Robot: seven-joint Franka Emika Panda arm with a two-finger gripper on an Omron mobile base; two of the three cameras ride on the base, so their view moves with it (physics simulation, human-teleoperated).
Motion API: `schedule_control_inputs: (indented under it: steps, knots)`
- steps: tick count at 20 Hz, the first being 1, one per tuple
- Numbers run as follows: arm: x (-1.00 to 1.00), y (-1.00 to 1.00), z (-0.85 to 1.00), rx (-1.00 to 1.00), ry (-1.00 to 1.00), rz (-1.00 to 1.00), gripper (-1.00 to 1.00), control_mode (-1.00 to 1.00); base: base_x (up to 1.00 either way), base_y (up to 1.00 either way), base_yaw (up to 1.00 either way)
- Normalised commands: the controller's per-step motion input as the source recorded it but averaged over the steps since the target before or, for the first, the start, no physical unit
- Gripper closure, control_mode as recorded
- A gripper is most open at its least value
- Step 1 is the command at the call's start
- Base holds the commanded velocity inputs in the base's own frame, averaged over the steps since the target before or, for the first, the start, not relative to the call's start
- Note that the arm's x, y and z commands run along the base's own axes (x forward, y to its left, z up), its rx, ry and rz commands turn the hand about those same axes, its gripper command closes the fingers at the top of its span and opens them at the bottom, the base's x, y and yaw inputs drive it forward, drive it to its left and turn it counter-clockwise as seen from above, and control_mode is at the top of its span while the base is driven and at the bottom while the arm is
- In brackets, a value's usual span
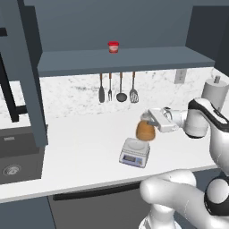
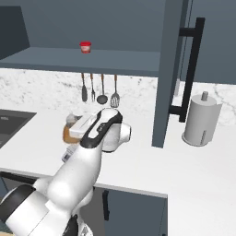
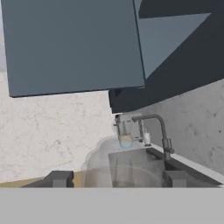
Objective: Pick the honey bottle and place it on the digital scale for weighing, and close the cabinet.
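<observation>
The amber honey bottle (image 1: pixel 145 130) hangs just over the far edge of the pale grey digital scale (image 1: pixel 134 153) on the white counter; I cannot tell whether they touch. My gripper (image 1: pixel 147 120) comes in sideways from the right and is shut on the bottle near its cap. In the right base view my arm hides most of the bottle (image 2: pixel 69 134) and scale (image 2: pixel 66 156). In the hand view the fingertips (image 3: pixel 58 178) flank the blurred pale cap (image 3: pixel 118 175). The dark slate-blue cabinet stands open, its door (image 1: pixel 24 71) swung out at left and its shelf (image 1: pixel 125 60) exposed.
A small red-lidded jar (image 1: pixel 113 46) sits on the open cabinet shelf. Utensils (image 1: pixel 117 88) hang on the marble wall behind the scale. A paper towel roll (image 2: pixel 201 120) stands at the right. The sink (image 1: pixel 15 159) and faucet (image 3: pixel 154 127) are at the left.
</observation>
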Motion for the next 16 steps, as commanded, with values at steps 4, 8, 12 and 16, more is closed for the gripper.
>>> schedule_control_inputs:
  steps: [4,8,12,16]
  knots:
    - [0.12,0.0,-0.41,0.0,0.0,0.05,1.0,-1.0,0.0,0.0,0.0]
    - [0.1,0.0,-0.23,0.0,-0.11,0.06,1.0,-1.0,0.0,0.0,0.0]
    - [0.13,0.0,-0.24,0.0,-0.06,0.07,1.0,-1.0,0.0,0.0,0.0]
    - [0.11,0.0,-0.33,0.0,0.0,0.02,1.0,-1.0,0.0,0.0,0.0]
